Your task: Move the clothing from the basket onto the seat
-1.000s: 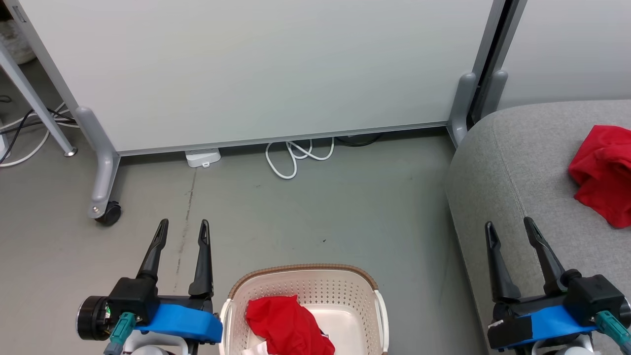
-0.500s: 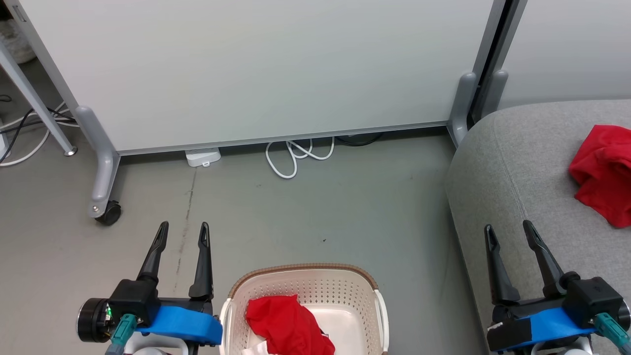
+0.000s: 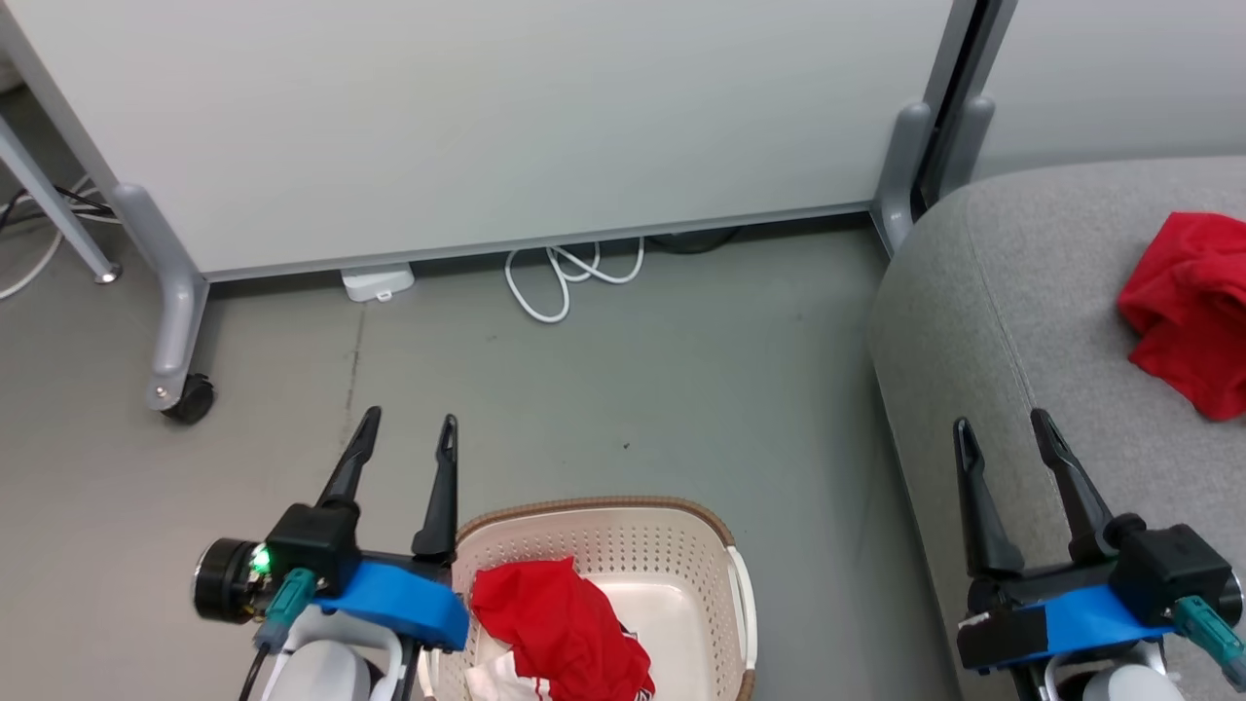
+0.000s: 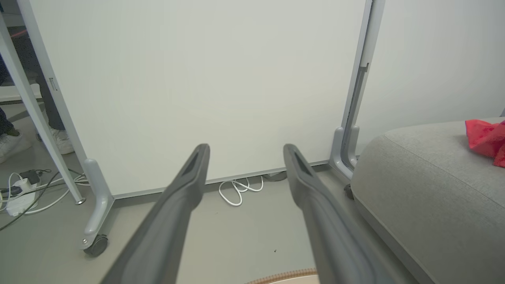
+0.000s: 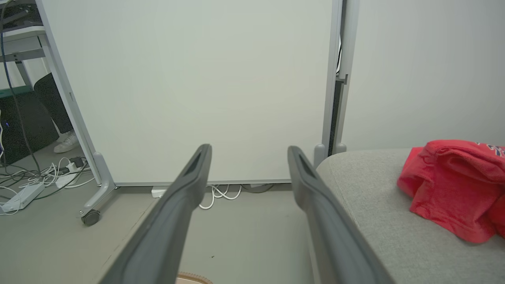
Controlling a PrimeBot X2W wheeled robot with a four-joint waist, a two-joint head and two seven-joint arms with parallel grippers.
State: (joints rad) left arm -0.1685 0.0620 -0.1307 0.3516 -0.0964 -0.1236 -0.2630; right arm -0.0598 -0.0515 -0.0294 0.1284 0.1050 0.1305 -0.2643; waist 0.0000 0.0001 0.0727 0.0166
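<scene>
The cream basket point(image 3: 701, 545) sits on the floor at the bottom centre, brown trim along its far rim point(image 4: 284, 275). Inside it lies a red and white garment point(image 3: 555, 628), white trim showing at its near edge. A red garment point(image 3: 1183, 312) with white print rests on the grey seat point(image 3: 983, 292) at the right, seen too as the red garment point(image 5: 453, 189) on the seat point(image 5: 367, 205) and red garment point(image 4: 485, 136) on the seat point(image 4: 426, 185). My left gripper point(image 3: 409, 428) hangs open just left of the basket. Over the seat's front edge, my right gripper point(image 3: 1003, 428) is open and empty.
A white partition panel point(image 3: 487, 127) on grey wheeled feet point(image 3: 180, 389) stands behind. A white cable loop point(image 3: 560, 282) and a power adapter point(image 3: 375, 282) lie at its base. More cables and a power strip point(image 5: 23, 195) lie far left, beside a person's shoe point(image 4: 63, 140).
The head camera has shifted, sliding the scene slightly up and left. My left gripper has moved right and forward, closer to the basket's left rim. The right gripper has barely moved.
</scene>
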